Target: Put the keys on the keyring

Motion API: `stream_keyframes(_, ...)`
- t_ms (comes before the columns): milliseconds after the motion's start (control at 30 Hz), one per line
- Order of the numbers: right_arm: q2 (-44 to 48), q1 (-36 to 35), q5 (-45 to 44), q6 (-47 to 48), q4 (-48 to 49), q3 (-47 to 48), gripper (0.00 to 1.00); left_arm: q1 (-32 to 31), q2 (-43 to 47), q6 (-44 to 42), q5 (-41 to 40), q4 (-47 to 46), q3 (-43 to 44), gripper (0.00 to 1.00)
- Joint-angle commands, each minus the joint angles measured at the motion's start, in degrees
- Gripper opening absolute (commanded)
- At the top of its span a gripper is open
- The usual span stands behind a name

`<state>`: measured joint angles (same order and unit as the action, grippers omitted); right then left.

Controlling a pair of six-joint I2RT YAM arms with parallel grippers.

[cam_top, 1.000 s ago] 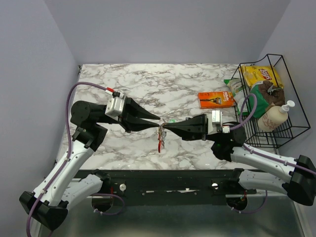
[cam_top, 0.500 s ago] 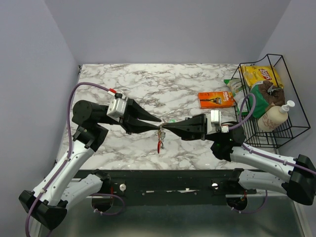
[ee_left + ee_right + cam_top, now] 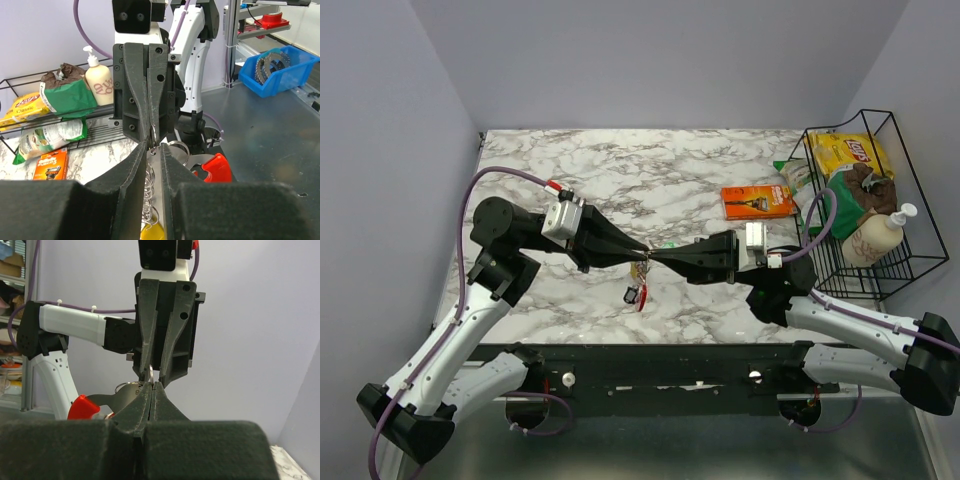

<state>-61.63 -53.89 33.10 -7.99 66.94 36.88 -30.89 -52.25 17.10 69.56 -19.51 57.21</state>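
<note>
Top external: right tool [image 3: 650, 262] pinches the keyring [image 3: 150, 373], keys [image 3: 637, 293] dangling; left tool [image 3: 641, 258] nearly closed, hold unclear. Threading seems underway; next needs fine alignment.

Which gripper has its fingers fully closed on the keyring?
The right gripper: its fingers are pressed together on the keyring's edge. The left gripper shows a gap between its fingers.

Bright, even overhead light, soft faint shadows on the marble surface [image 3: 720, 160], top view crisp throughout, wrist views sharp at mid-distance, nearest fingers [image 3: 125, 190] dark, oversized and blurred, far backgrounds a little soft.
</note>
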Motion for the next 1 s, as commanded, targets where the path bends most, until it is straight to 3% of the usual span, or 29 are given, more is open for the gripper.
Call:
stream_keyframes(0,-0.16,0.19,0.03,-0.01,2.85,1.17,0.01,-0.92,-0.13,-1.90,-1.09,2.46,1.06,0.21)
stream_keyframes(167,-0.51,0.19,0.38,-0.01,2.76,1.17,0.01,-1.18,-0.66,-2.07,-1.45,2.46,1.41,0.20)
stream_keyframes(367,-0.60,0.10,0.73,-0.01,2.76,1.09,0.01,-1.45,-0.66,-2.25,-2.15,2.54,1.59,0.27)
stream_keyframes(600,-0.86,0.10,1.26,-0.01,2.59,1.09,0.01,-1.89,-0.92,-2.78,-3.82,2.28,1.85,0.26)
stream_keyframes(767,-0.69,0.19,1.18,-0.10,2.67,1.00,0.01,-1.98,-1.36,-3.30,-3.47,2.54,2.12,0.18)
stream_keyframes(900,-0.43,0.19,1.09,-0.01,2.67,0.82,0.01,-1.98,-1.36,-5.15,-3.73,5.43,2.82,0.00)
stream_keyframes(967,-0.51,0.10,1.00,-0.01,2.67,0.73,0.01,-2.06,-1.10,-7.51,-4.78,7.54,3.43,0.00)
